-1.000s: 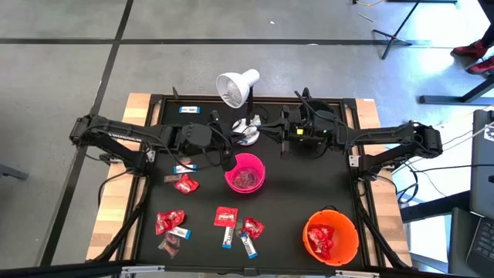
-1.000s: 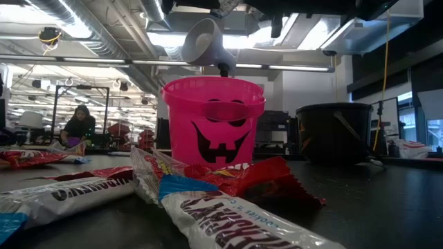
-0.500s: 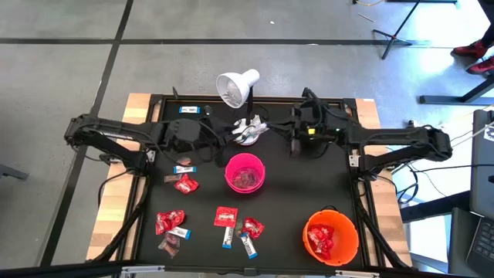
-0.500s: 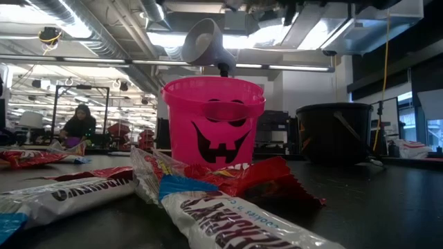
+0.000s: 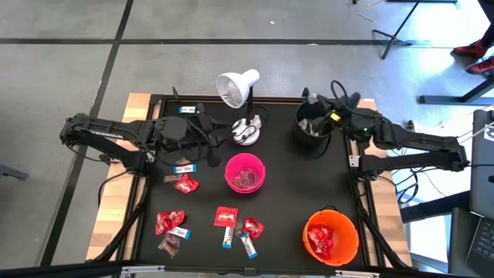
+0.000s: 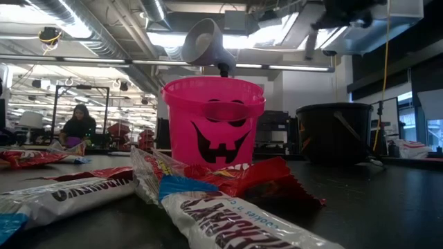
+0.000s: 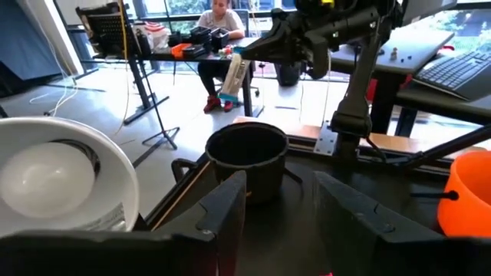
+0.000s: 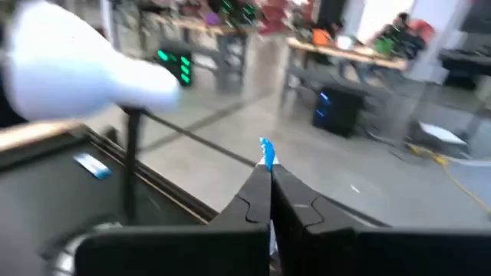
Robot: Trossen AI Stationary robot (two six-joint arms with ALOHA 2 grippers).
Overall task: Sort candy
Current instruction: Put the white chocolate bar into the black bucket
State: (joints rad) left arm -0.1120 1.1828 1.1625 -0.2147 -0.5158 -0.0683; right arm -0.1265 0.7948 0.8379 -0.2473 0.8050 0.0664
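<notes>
The right end effector (image 8: 268, 172), pinched shut on a slim white-and-blue bar (image 7: 234, 77), hangs above the black pot (image 5: 312, 127) near the bench's (image 5: 309, 185) far edge. The left end effector (image 7: 280, 203) stands partly open and empty. The candy (image 5: 228, 218), mostly near the front-left, looks light, crinkly and slippery: best pinched across a packet's middle. The bench top is dark and flat, with a busy workshop beyond.

Table top (image 5: 309, 193): matt black sheet, with bare pale wood showing at its edges.
Pink bucket (image 6: 212, 119): smooth, slightly glossy plastic.
Orange bucket (image 5: 332, 235): glossy plastic.
Black bucket (image 7: 248, 157): dull dark plastic.
Desk lamp (image 5: 236, 87): smooth white shade, glossy.
Candy (image 6: 228, 221): shiny crinkled film wrappers, red and white-and-blue.
My left fingers (image 7: 222, 211): matt dark plastic.
</notes>
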